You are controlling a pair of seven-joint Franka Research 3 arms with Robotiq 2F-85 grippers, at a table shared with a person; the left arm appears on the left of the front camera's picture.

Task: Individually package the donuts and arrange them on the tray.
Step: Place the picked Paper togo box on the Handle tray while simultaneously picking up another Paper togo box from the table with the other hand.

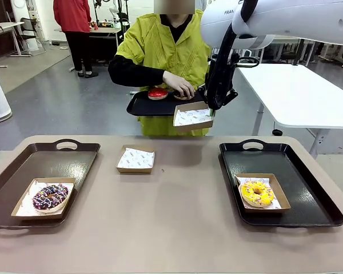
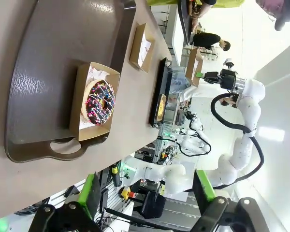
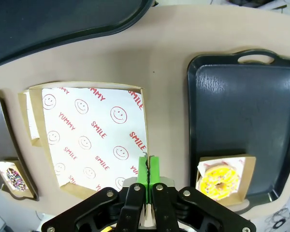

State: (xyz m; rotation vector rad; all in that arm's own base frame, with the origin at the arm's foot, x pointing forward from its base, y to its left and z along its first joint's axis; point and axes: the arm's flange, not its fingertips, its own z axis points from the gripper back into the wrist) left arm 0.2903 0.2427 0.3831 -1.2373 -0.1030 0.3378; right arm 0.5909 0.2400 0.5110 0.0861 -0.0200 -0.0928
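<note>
Stock on counter (image 1: 171, 240), donut packing.

1. Chocolate sprinkled donut (image 1: 50, 196): sits in left box (image 1: 20, 210), a paper-lined cardboard carton at the near end of the brown left tray (image 1: 51, 162).
2. Yellow-iced donut (image 1: 256, 193): sits in right box (image 1: 243, 177), same type, on the near half of the black right tray (image 1: 257, 160).
3. Middle box (image 1: 136, 159): lined and empty, on bare counter between the two trays, toward the far side.
4. Raised box (image 1: 192, 117): empty, with a liner printed "SMILE" and "YUMMY". It is held tilted in the air above the far counter edge, just in front of the serving tray (image 1: 140, 105).
5. Red-glazed donut (image 1: 158, 93): on the black serving tray carried by the person at the far side.
6. Covered donut (image 1: 183, 96): beside the red one, mostly hidden under the person's hand (image 1: 180, 85).

Right end effector (image 3: 149, 164): fingers pressed together on one wall of the raised box, pinching cardboard and liner edge.

Left end effector (image 2: 147, 191): fingers spread wide, nothing between them, hanging well clear of the left tray.
</note>
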